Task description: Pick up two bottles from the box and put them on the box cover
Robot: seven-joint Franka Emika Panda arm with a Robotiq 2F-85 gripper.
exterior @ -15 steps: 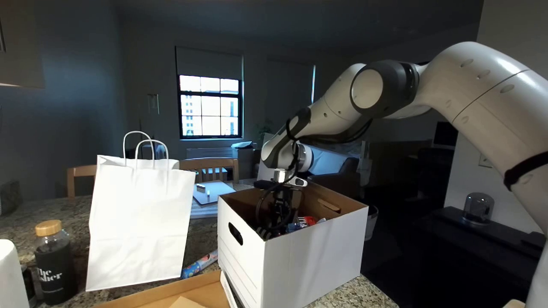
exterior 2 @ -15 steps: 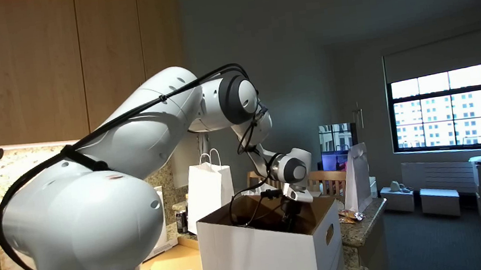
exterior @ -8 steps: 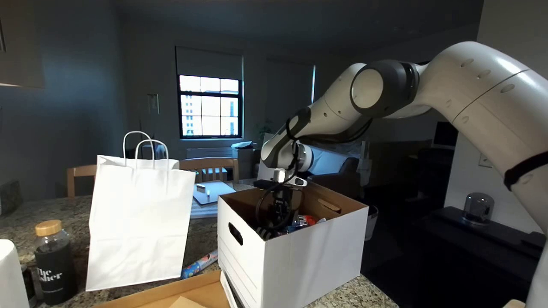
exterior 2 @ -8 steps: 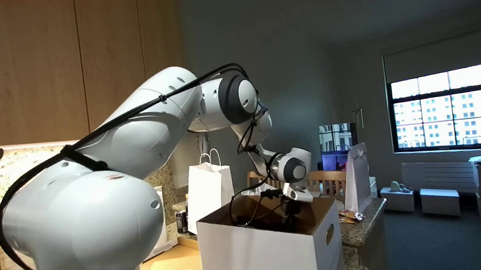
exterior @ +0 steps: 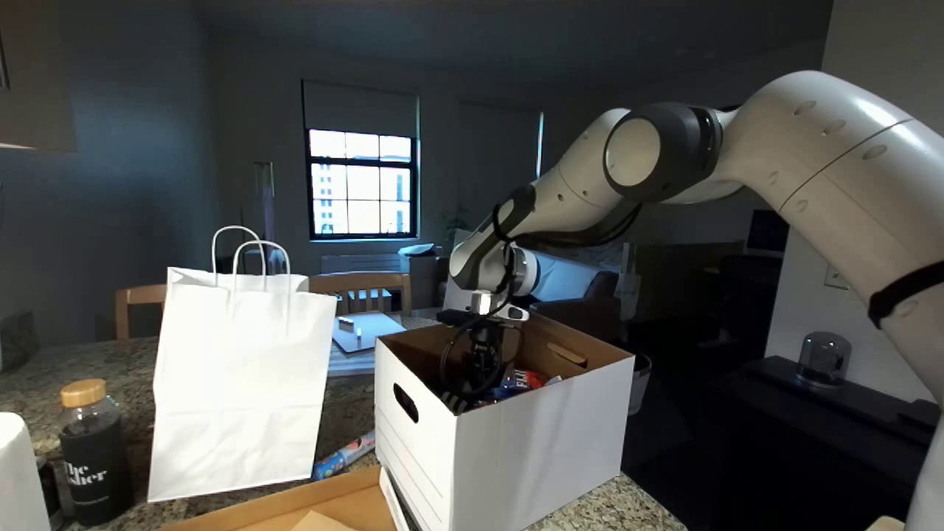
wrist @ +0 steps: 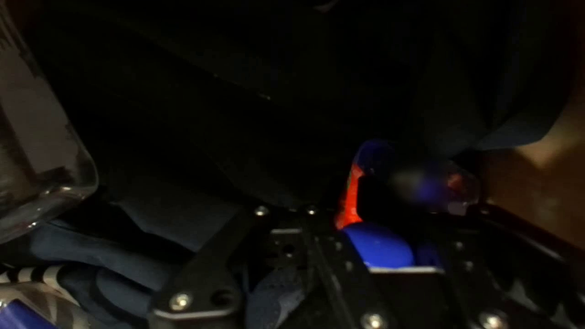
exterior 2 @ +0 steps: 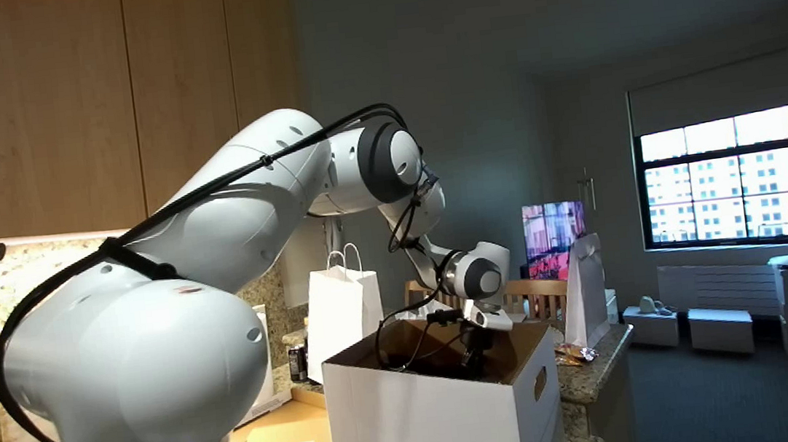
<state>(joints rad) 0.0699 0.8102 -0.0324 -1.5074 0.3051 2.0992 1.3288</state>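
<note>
At left in an exterior view, the cardboard box cover (exterior: 354, 488) lies beside the white carton (exterior: 487, 457); inside, your claw (exterior: 483, 383) points down, spread or pinching too dark to tell, by what is probably a red-labelled bottle (exterior: 526, 380). The first pick isn't in hand yet, calling next for a sure grip, your arm (exterior: 774, 147) arched at right.

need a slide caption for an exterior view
In an exterior view, the Panda arm reaches into the white box; a white paper bag and tan-capped bottle stand on the granite counter.
</note>
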